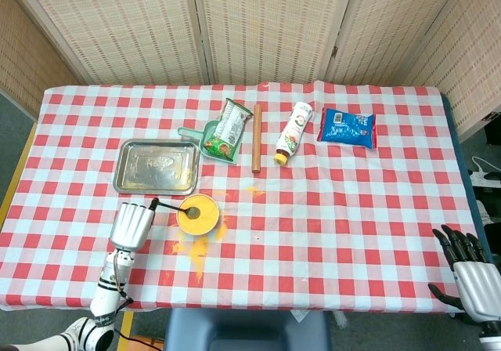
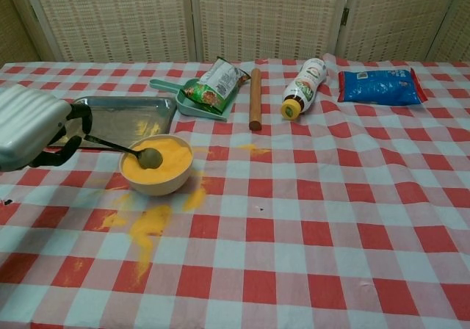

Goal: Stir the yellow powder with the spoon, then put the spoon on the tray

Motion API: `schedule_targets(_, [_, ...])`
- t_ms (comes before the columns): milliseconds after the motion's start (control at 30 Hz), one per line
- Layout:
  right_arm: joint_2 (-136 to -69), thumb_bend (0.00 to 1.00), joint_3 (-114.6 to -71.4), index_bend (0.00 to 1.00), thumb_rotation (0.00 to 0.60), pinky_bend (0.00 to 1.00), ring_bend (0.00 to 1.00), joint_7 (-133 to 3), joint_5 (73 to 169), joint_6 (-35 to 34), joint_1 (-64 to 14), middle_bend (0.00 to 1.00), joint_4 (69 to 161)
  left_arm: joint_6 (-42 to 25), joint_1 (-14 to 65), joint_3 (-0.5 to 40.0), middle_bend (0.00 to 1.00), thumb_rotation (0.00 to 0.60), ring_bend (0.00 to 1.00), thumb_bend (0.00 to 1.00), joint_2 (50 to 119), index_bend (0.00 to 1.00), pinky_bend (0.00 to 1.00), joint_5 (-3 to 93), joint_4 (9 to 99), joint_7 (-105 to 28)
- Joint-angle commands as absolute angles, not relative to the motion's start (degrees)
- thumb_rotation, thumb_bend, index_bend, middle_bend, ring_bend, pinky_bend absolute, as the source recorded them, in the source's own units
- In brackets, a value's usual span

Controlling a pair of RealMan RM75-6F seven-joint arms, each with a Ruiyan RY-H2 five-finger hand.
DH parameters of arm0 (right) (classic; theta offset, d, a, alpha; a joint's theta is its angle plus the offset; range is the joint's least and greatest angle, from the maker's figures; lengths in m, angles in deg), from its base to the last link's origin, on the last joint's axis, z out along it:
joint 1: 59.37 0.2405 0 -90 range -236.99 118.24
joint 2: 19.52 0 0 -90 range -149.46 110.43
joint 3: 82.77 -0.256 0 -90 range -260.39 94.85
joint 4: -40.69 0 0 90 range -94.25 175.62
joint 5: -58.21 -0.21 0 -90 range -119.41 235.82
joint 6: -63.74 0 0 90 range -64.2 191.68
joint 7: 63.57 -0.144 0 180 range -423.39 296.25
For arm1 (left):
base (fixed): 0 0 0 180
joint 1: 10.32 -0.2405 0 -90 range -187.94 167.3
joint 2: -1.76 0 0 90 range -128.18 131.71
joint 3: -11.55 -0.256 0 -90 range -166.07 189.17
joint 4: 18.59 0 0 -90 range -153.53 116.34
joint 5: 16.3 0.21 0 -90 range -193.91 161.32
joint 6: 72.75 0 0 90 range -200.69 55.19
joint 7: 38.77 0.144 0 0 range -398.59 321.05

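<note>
Left hand (image 2: 29, 127) sits at 9 o'clock of the bowl (image 2: 156, 166), cut off by the chest view's left edge; its dark fingertips are just at the handle end of the spoon (image 2: 121, 147), but it doesn't grasp the spoon. Exact finger contact is hard to make out, since the hand's silver back covers most of it. The spoon slants down to the right, with its bowl end resting on the yellow powder (image 2: 165, 160) inside the bowl, coated in powder. In the head view the left hand (image 1: 131, 226) shows from above, fingers hidden under its back, and the spoon (image 1: 172, 208) is a thin dark line with a round end in the powder. Tray (image 2: 121, 120) lies at 11 o'clock of the bowl, just beside it, its left part hidden behind the hand in the chest view; faint yellow smears on its floor. Spilled powder (image 2: 143, 222) lies on the tablecloth (image 2: 330, 197) at 6 o'clock of the bowl, and a smaller patch at 2 o'clock. Right hand (image 1: 468, 266) is at the table's 4 o'clock corner in the head view, partly cut off by the frame's edge, dark fingers spread, holding nothing; it doesn't show in the chest view. Along the far side: snack bag (image 2: 213, 87) on a green scoop (image 2: 192, 103), rolling pin (image 2: 255, 98), bottle (image 2: 305, 87) on its side, blue packet (image 2: 382, 85).
</note>
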State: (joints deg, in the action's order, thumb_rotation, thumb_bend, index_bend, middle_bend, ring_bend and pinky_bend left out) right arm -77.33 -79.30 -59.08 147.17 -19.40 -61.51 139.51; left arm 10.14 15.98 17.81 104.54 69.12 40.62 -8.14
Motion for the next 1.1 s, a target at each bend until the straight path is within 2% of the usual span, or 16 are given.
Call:
schedule_targets(33, [-77.4,0.12,-79.4,0.0,0.6,0.0,0.0,-58.9,146.9,-19.3,-61.5,0.0,139.5,6.5,16.5,18.9,1.0,0.6,1.0,0.51,101.8,0.45,1.0,67.1,44.6,-10.7])
schedule_targets(267, [-77.7,0.12,-79.6,0.0,0.6,0.0,0.0,-58.4,146.1,-18.3,-61.1,0.0,139.4,-3.2,17.9,21.4,1.0,0.6,1.0,0.51,92.4,0.41,1.0,58.7,62.7,-5.9])
schedule_targets(367, [-77.7,0.12,-79.7,0.0,0.6,0.0,0.0,-58.2,145.9,-18.1,-60.9,0.0,139.4,-5.9,19.1,23.0,1.0,0.6,1.0,0.51,89.9,0.4,1.0,54.6,67.8,-2.3])
schedule_targets(733, [-77.7,0.12,-79.9,0.0,0.6,0.0,0.0,-58.2,145.1,-18.0,-60.9,0.0,139.4,-14.0,24.8,27.7,1.0,0.6,1.0,0.51,85.8,0.39,1.0,37.6,73.4,3.5])
schedule_targets(1100, [-77.8,0.12,-80.0,0.0,0.6,0.0,0.0,-58.0,144.8,-17.8,-60.8,0.0,139.4,-18.0,29.9,26.1,1.0,0.6,1.0,0.48,80.8,0.33,1.0,24.5,77.7,7.3])
